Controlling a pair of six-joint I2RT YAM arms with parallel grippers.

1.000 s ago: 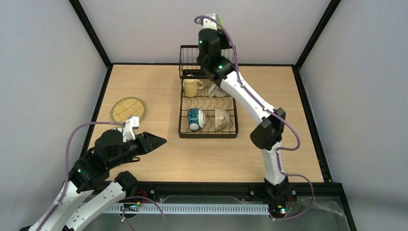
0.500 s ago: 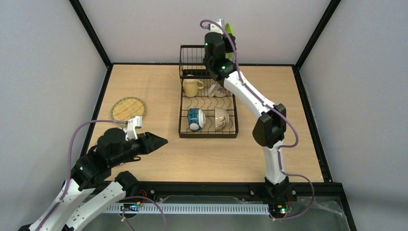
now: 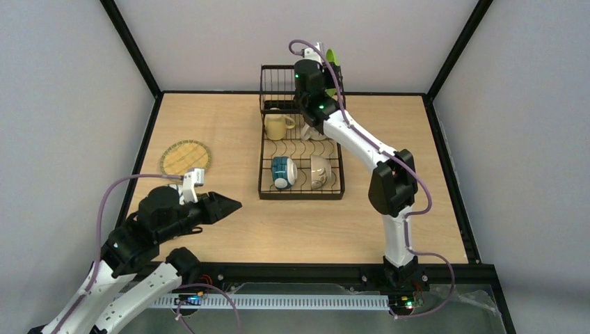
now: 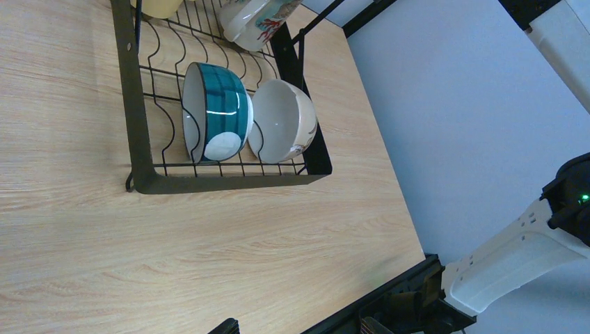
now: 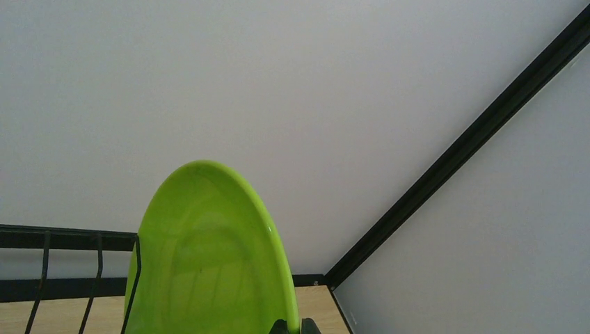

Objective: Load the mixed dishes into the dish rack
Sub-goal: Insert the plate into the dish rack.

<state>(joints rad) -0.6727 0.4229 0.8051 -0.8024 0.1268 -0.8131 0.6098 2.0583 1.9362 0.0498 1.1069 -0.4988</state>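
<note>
- Jaws of the right gripper are clenched on the lower rim of the green plate.
- The green plate stands on edge, its disc near vertical and its free rim pointing up. In the wrist view its hollow face turns left, toward the rack's wires.
- From above, the green plate shows only as a thin sliver, raised over the far right corner of the rack, at its tall basket end.
- The left gripper hangs over the near left of the surface, jaws released and holding nothing, pointing right toward the rack.
- In the rack's near slots the blue bowl and the white bowl rest on their sides, just beside each other, blue one on the left.
- The mug sits in the rack's left side, just in front of the basket, handle pointing right.
- The woven plate lies flat on the surface, well apart from the rack on its left.
</note>
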